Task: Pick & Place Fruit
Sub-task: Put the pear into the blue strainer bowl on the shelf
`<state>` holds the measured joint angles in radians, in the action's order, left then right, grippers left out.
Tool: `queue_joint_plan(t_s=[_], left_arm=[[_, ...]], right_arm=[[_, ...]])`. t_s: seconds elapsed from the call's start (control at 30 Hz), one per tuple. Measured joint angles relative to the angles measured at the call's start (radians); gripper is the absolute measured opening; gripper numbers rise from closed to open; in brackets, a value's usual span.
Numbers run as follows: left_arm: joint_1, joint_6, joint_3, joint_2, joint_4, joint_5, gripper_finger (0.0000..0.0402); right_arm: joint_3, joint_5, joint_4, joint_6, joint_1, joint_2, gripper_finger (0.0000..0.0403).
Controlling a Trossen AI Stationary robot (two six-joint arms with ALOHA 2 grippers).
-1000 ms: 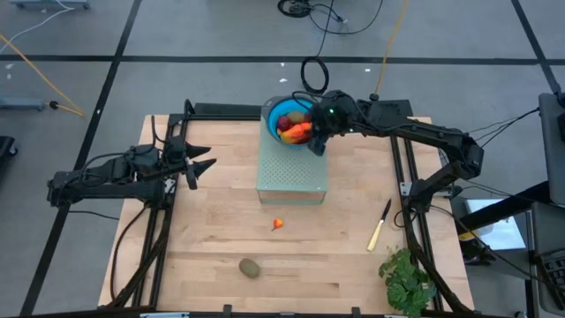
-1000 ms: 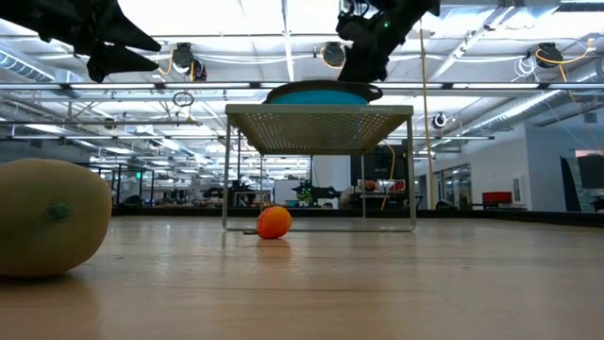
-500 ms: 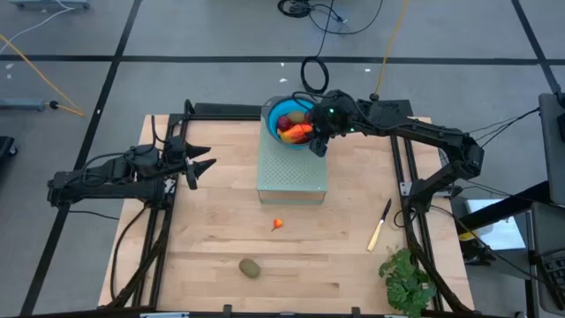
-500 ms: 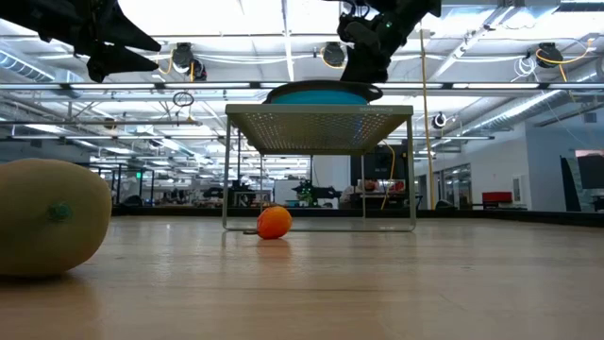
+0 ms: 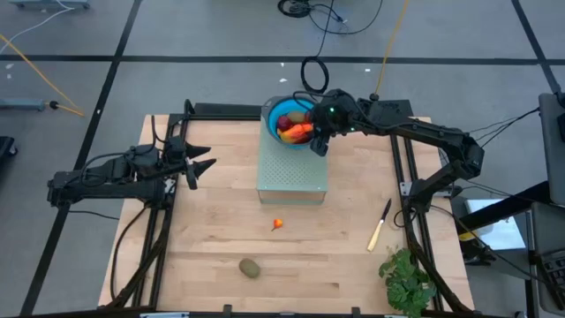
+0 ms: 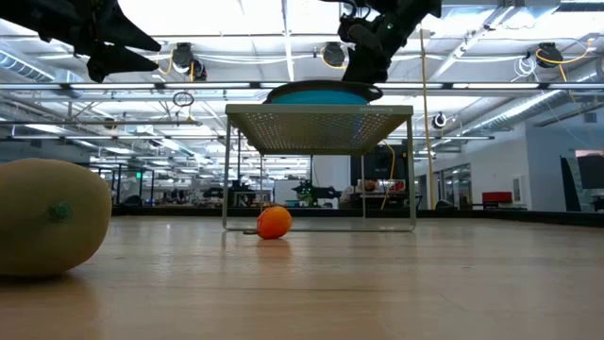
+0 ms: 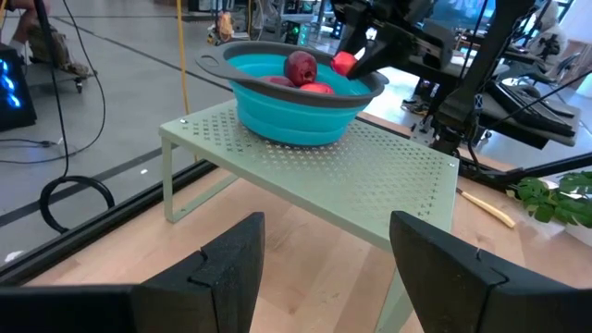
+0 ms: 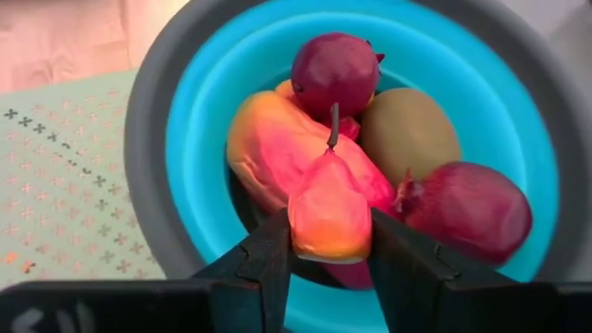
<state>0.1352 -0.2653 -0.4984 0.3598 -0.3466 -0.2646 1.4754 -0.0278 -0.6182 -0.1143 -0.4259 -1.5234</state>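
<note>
A blue bowl (image 5: 275, 113) stands on a pale green perforated rack (image 5: 291, 172) at the table's far middle. In it lie two dark red round fruits (image 8: 335, 67), a brownish-green oval (image 8: 407, 129) and an orange-red oblong (image 8: 268, 148). My right gripper (image 8: 330, 236) is over the bowl, shut on a small orange-red pear-shaped fruit (image 8: 328, 208). A tiny orange fruit (image 5: 278, 223) and a brownish-green oval (image 5: 250, 268) rest on the wooden table. My left gripper (image 5: 203, 166) hovers open above the table's left side, holding nothing. My right gripper pinches the pear-shaped fruit by its wide end (image 8: 324, 242), one finger on each side. The fingers slant down from the table's right side. The fruit's stem (image 8: 333, 125) points away from the gripper, over the fruits in the bowl; whether it touches them I cannot tell.
A yellow-handled knife (image 5: 380, 225) lies near the table's right edge, and a leafy green bunch (image 5: 406, 283) is at the near right corner. The rack stands on thin legs with open space beneath it (image 6: 321, 179). Bare wood stretches across the near middle.
</note>
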Motion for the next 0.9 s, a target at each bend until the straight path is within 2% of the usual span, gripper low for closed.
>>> queue_joint_plan(t_s=[0.53, 0.9], left_arm=[[0.0, 0.0, 0.0, 0.0, 0.0, 0.0, 0.0235], [0.0, -0.004, 0.0, 0.0, 0.01, 0.0, 0.0235]], right_arm=[[0.0, 0.004, 0.012, -0.01, 0.0, 0.0, 0.0156], [-0.001, 0.005, 0.061, -0.051, 0.0, 0.008, 0.0153]])
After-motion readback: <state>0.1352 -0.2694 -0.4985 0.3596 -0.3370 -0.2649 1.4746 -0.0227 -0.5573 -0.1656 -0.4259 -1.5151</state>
